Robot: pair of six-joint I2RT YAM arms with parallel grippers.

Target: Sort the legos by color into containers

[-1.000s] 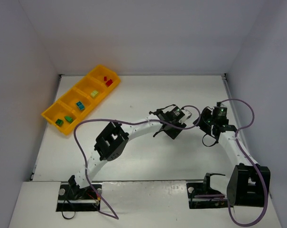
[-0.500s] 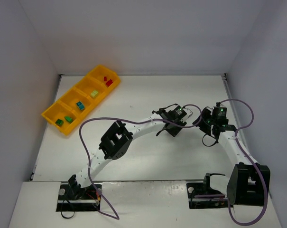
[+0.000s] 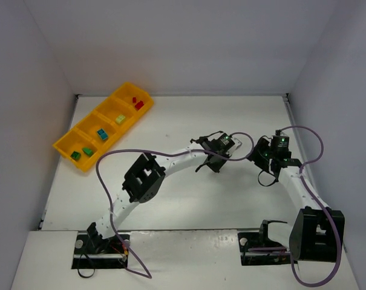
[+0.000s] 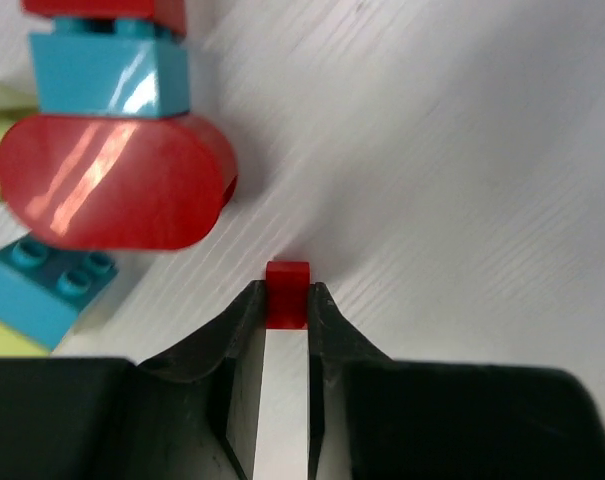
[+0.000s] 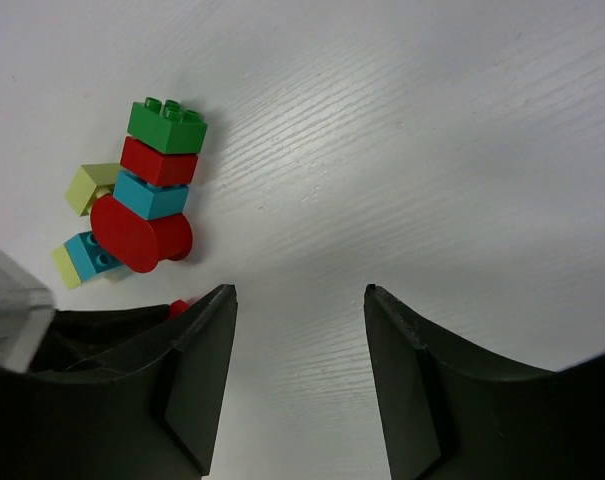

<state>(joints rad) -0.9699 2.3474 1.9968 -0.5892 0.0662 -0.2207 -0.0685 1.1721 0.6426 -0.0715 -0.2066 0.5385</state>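
Note:
My left gripper [image 4: 287, 296] is shut on a small red lego [image 4: 287, 292], held at the fingertips over the white table. Beside it lies a stack with a red half-round [image 4: 112, 180], a teal brick [image 4: 110, 73] and a red brick; loose teal [image 4: 44, 288] and yellow-green bricks lie next to it. In the right wrist view the stack [image 5: 154, 190] runs green, red, teal, red half-round. My right gripper [image 5: 300, 295] is open and empty, right of the stack. The orange-yellow tray [image 3: 66, 142] at the far left holds red, yellow-green, teal and green legos in separate compartments.
White walls enclose the table on three sides. Purple cables [image 3: 107, 158] loop over both arms. In the top view the left gripper [image 3: 230, 147] and the right gripper [image 3: 258, 154] are close together at centre right.
The left arm's elbow and its cable have shifted slightly; the left gripper stays near the brick pile. The right arm has not moved.

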